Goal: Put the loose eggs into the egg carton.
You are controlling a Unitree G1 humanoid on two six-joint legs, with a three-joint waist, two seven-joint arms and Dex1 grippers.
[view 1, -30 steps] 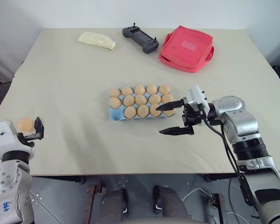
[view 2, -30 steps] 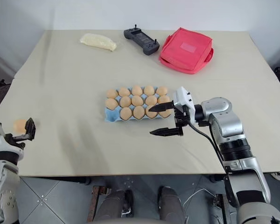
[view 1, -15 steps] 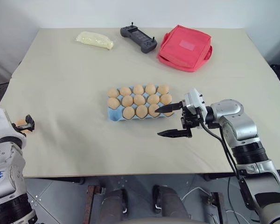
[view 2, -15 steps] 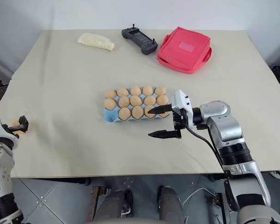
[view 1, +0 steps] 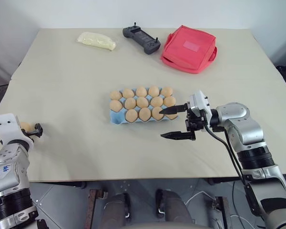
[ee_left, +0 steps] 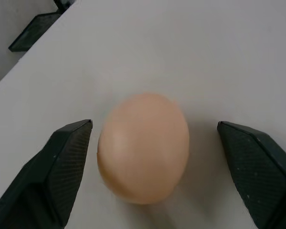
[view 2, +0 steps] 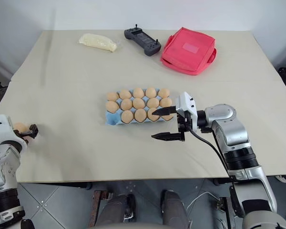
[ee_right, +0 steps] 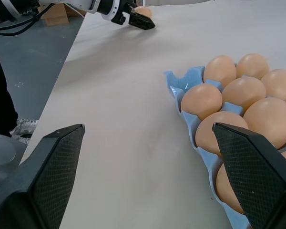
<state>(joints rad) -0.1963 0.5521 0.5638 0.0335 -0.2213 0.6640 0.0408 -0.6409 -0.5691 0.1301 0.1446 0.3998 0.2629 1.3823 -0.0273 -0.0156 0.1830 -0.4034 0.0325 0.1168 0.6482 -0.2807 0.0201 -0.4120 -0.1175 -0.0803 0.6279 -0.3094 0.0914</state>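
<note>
At the lower left of the left eye view we see the left claw [view 1: 32, 130] low over the desk [view 1: 76, 86] near its edge, with a loose egg [view 1: 25, 126] at its fingers; from here we cannot quite tell whether the egg is touched. Mid-frame sits the egg carton [view 1: 118, 118], light blue, its cups filled with tan eggs save the near-left corner cup, which looks empty. Just right of the carton the right claw [view 1: 175, 122] hangs with its two black fingers wide apart, one fingertip near the carton's right end, nothing between them. Along the upper edge lie a pale yellow packet [view 1: 96, 40], a dark controller [view 1: 142, 39] and a red pouch [view 1: 189, 48].

From the left wrist view we see the egg [ee_left: 143, 147] lying on the desk between the two fingers [ee_left: 62, 164], which stand apart with gaps on both sides, the narrower gap beside the pointed finger.

From the right wrist view we see the carton's corner [ee_right: 181, 88] with its eggs between spread fingers [ee_right: 47, 167], and the left claw [ee_right: 138, 20] far across the desk by the egg.
</note>
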